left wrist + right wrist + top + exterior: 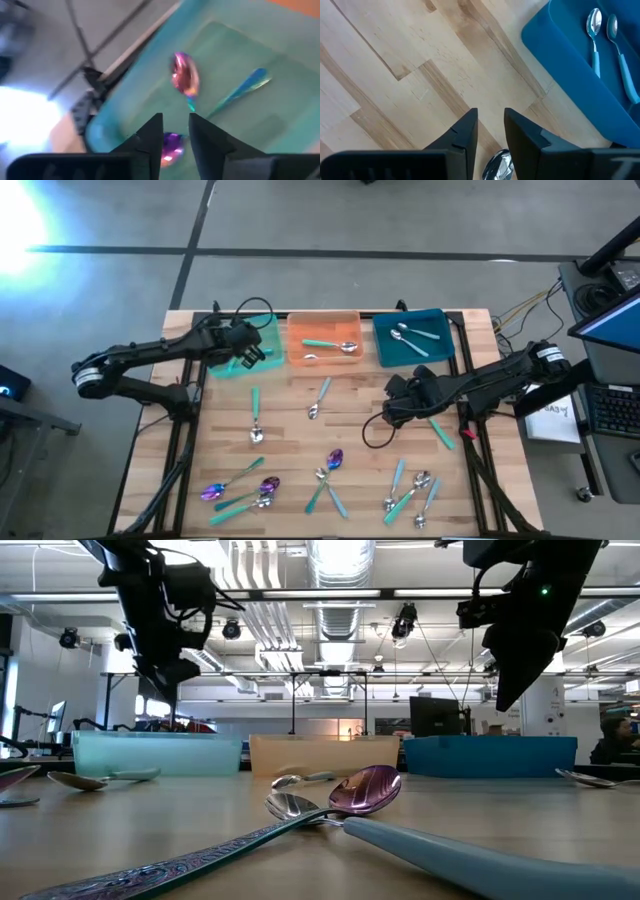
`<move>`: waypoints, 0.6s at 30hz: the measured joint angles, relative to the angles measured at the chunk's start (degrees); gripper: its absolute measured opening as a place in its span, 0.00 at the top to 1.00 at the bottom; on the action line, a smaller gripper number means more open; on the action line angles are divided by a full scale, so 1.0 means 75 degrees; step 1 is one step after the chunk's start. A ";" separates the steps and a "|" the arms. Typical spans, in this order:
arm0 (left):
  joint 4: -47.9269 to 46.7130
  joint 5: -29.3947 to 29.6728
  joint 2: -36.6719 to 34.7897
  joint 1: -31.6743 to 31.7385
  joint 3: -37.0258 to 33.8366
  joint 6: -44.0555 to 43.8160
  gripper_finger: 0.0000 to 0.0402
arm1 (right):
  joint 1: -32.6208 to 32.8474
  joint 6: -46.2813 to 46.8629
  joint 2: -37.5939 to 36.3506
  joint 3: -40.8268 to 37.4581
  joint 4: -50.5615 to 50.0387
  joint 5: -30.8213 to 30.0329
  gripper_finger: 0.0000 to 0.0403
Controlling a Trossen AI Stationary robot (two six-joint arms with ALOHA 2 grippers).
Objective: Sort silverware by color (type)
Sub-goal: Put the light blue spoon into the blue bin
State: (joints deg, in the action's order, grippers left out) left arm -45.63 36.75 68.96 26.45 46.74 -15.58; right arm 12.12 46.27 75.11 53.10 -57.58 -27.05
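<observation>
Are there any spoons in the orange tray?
Yes, the orange tray holds two spoons, seen from above.

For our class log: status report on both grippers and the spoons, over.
Left gripper over green tray, holding nothing. Right gripper above table, silver spoon under its fingers. Many spoons unsorted. Nothing blocking.

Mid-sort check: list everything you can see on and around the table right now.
Green tray: one, far left; two purple-headed spoons inside.
Orange tray: one, far middle; two spoons inside.
Blue tray: one, far right; two silver-headed, teal-handled spoons inside.
Loose spoons: about eleven, purple, silver and teal, scattered on the wooden table.
Left end effector: over the green tray.
Right end effector: above the table, near the blue tray.
</observation>
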 joint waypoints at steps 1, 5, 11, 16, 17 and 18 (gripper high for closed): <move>0.0049 -0.0174 -0.0028 -0.0039 0.0000 -0.0015 0.79 | 0.0000 -0.0041 0.0000 0.0000 0.0014 0.0000 0.79; 0.0537 -0.0218 -0.0199 -0.0466 -0.0046 -0.0032 0.76 | 0.0000 -0.0597 0.0000 -0.0003 0.0494 -0.0001 0.79; 0.1331 -0.0912 -0.0619 -0.1669 -0.0222 -0.0598 0.75 | 0.0000 -0.2046 0.0000 -0.0006 0.2152 0.0009 0.79; 0.1610 -0.1003 -0.0660 -0.3202 -0.0237 -0.1577 0.75 | -0.0002 -0.3372 0.0086 -0.0003 0.3533 0.0006 0.80; 0.1759 -0.1000 -0.0653 -0.3530 -0.0239 -0.1711 0.75 | -0.0003 -0.3621 0.0134 -0.0003 0.3801 0.0017 0.79; 0.1925 -0.0993 -0.0641 -0.3847 -0.0239 -0.1826 0.75 | -0.0003 -0.3838 0.0233 -0.0003 0.4027 0.0026 0.79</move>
State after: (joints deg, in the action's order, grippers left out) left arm -31.19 29.31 64.15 -2.40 44.95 -29.28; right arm 12.10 17.49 76.86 53.08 -27.37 -26.85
